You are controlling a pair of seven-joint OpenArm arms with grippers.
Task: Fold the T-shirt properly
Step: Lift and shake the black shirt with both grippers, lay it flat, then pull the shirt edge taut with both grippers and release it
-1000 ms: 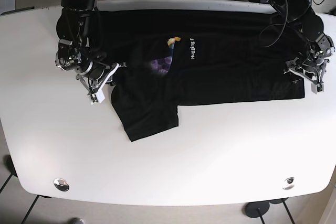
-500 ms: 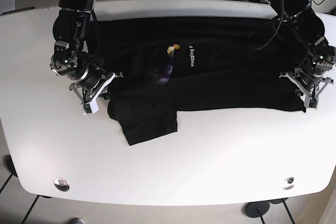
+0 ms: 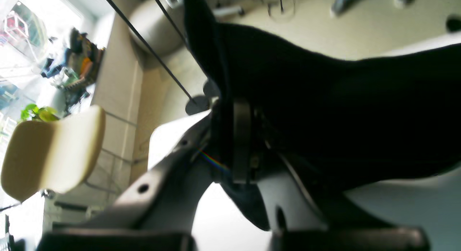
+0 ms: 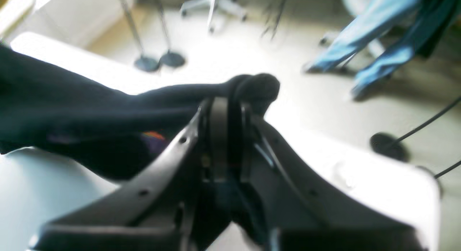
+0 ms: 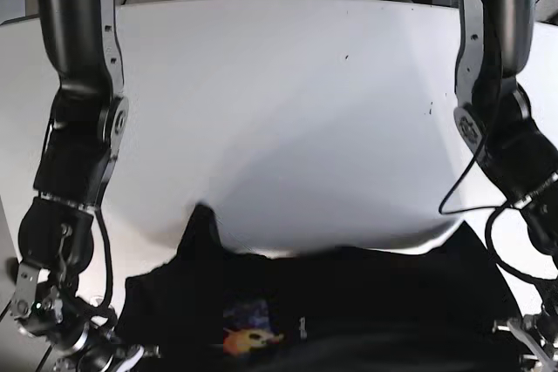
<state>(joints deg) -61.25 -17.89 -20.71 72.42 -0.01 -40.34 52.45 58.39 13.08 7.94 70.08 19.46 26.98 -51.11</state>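
While lifted: T-shirt (image 5: 314,307) hangs at near edge of tabletop (image 5: 279,119), stretched between both arms, print facing camera.
left gripper (image 3: 242,110): fingers clamped on bunched black cloth.
right gripper (image 4: 225,107): fingers closed over a rolled cloth edge.
handling: light, limp, sags in the middle; probably slides easily on the smooth top.
hold points: judged best at hem corners or shoulders, kept taut.

The T-shirt (image 5: 323,302) is running off the base view's bottom edge. It is hiding the bench (image 5: 279,128) beneath it. Both wrist views are blurring, with the cloth covering the jaws' tips.
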